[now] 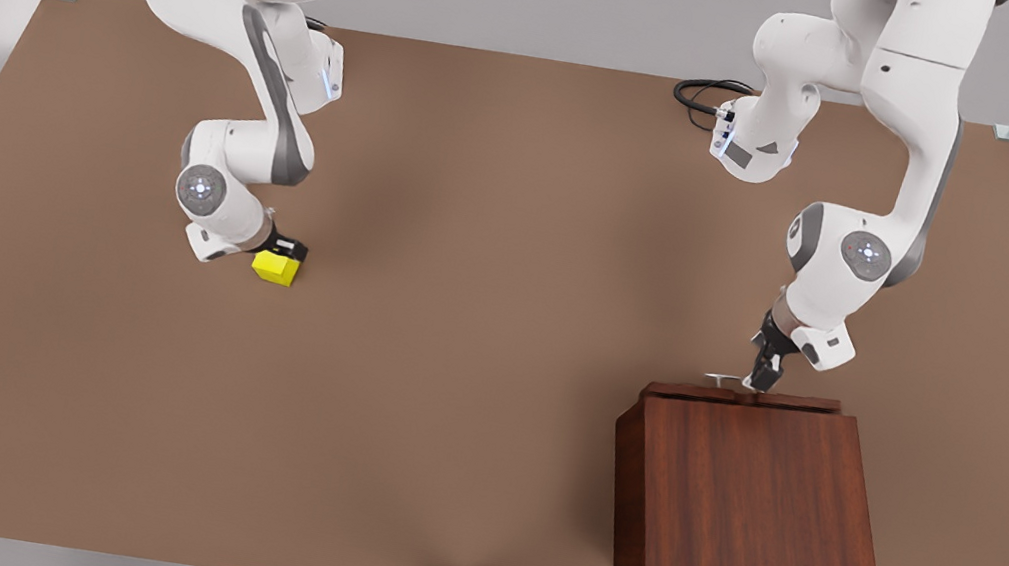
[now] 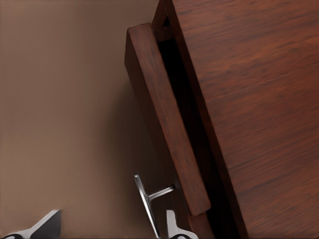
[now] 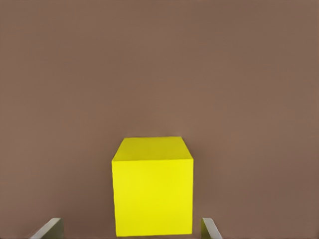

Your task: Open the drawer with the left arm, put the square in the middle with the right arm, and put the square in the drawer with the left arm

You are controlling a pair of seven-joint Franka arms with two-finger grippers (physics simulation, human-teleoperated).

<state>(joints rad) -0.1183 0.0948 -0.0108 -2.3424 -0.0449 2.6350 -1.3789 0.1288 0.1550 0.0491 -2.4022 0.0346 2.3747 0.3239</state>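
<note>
Your right gripper [image 1: 285,250] sits low over the counter [image 1: 475,339] on the front view's left, right at the yellow cube [image 1: 276,267]. In the right wrist view the cube [image 3: 152,186] stands squarely between the two pale fingertips [image 3: 49,229], with a sliver of bare counter on either side of it — the fingers are spread and do not touch its faces. The cube is a clean, matte, bright yellow block with sharp edges, resting flat on the counter, well apart from the cabinet.

Your left gripper [image 1: 761,376] is on the front view's right, down at the far edge of the mahogany-coloured cabinet [image 1: 750,489], at the drawer's silver handle [image 1: 722,380]. In the left wrist view the drawer [image 2: 167,124] is pulled out only a little: a narrow dark gap runs between its front panel and the cabinet body [image 2: 254,109]. The slim bar handle [image 2: 147,199] stands off the panel on a short post, and one metal fingertip [image 2: 172,224] lies just beside it, between bar and panel, while the other fingertip is well off to the side. So the fingers stand apart around the handle, not pinched onto it.

The cabinet and drawer front show a dark reddish-brown wood grain with a faint sheen; the counter is a plain, flat brown surface — unmarked in the middle between the two arms.
</note>
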